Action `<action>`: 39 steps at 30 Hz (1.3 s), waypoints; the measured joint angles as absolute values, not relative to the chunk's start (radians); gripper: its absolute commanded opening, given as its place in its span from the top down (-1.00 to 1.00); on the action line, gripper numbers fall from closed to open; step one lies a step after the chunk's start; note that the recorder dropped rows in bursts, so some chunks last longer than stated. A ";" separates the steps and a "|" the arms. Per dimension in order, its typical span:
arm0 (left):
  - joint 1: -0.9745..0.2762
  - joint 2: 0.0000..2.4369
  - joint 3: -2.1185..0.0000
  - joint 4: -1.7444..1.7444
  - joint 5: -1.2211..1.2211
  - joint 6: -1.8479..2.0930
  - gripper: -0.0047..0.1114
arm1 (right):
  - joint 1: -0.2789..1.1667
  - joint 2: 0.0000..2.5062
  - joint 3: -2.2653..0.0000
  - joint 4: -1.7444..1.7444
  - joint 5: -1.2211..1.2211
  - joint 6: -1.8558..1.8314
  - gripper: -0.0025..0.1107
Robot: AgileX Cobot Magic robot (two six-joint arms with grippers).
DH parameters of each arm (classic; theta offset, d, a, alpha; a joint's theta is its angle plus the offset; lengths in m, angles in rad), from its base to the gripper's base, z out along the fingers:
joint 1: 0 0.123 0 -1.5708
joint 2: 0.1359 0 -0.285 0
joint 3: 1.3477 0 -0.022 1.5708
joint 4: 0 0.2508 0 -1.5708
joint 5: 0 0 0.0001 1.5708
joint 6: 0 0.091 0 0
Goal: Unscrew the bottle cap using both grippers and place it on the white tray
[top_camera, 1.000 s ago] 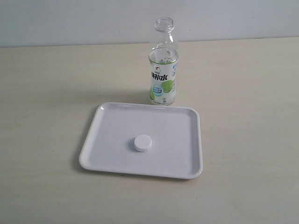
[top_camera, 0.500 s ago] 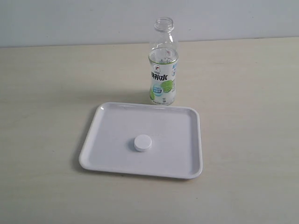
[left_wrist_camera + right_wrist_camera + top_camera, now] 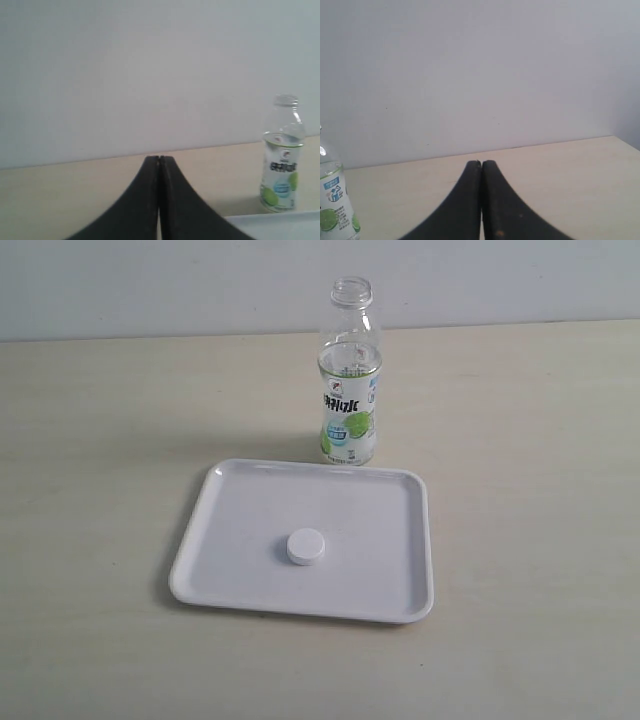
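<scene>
Left gripper [image 3: 159, 160] and right gripper [image 3: 481, 164], both pressed together, point level toward a pale wall [image 3: 150, 290] across a beige table [image 3: 100, 440]; bottle cap [image 3: 306, 547] rests on white tray [image 3: 230, 570].

Lab-like setup, bare beige table [image 3: 100, 440], blank wall [image 3: 150, 280]

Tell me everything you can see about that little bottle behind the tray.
The bottle is small, clear plastic, with a white-and-green label bearing dark characters and a lime picture. Its cap is off, the mouth open. It stands upright on the beige table, just behind the white tray's far rim; whether they touch is unclear. Nothing holds it.
</scene>
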State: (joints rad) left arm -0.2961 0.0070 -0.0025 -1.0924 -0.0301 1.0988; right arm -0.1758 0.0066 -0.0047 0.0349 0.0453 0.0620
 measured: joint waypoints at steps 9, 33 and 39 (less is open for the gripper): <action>-0.190 0.007 -0.003 -0.996 -0.038 1.099 0.92 | -0.176 0.007 -0.005 0.035 0.045 0.062 0.96; -0.190 0.007 -0.003 -0.089 -0.038 0.065 0.92 | -0.176 0.007 -0.005 0.035 0.047 0.062 0.96; -0.183 0.007 -0.003 -0.089 -0.038 0.064 0.92 | -0.176 0.007 -0.005 0.035 0.047 0.062 0.96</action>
